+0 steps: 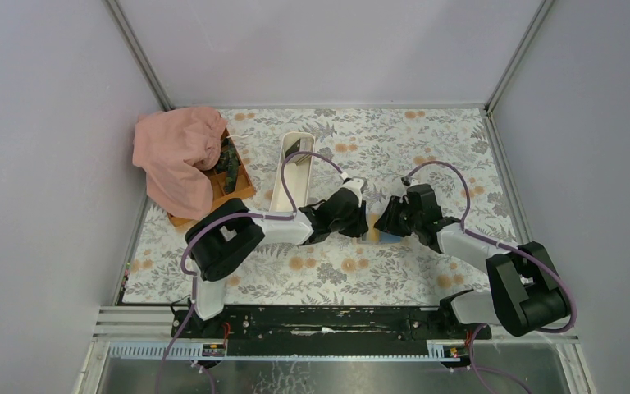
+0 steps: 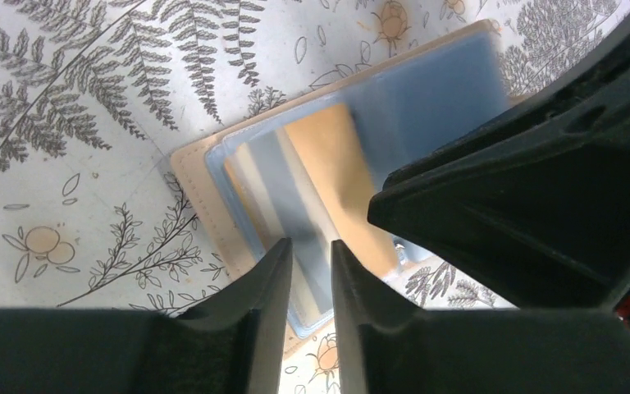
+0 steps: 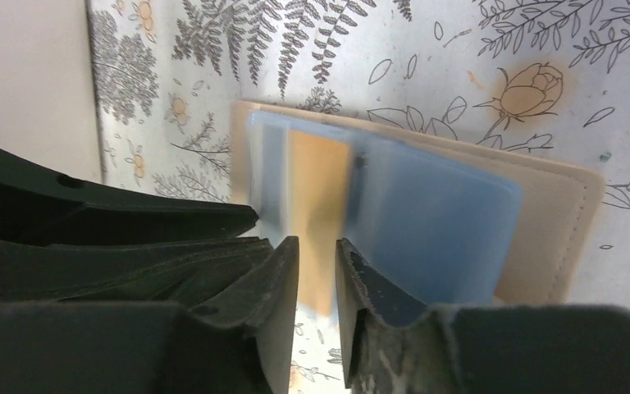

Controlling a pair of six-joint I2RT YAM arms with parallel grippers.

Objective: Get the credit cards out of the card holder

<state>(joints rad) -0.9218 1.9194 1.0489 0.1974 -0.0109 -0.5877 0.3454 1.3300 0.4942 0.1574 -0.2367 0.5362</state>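
While the card holder (image 2: 447, 90) lies opened flat at the middle of the table (image 1: 336, 283), just right of the white tray (image 1: 289, 164), extraction is judged barely started. An orange card (image 2: 332, 160) is seen seated in a blue sleeve, and no card is seen lying out. At the holder's left side the left gripper (image 2: 312, 264) is set; over the orange card's edge, the right gripper (image 3: 317, 264). Their tips almost meet above the holder. Both sets of jaws are drawn to a narrow slit. Nothing is pinched, since the card is seen lying in its sleeve below the jaws. Next move, as judged: holder to be pinned by one gripper, card edge caught by the other and slid out flat along the sleeve, without the holder being dragged.
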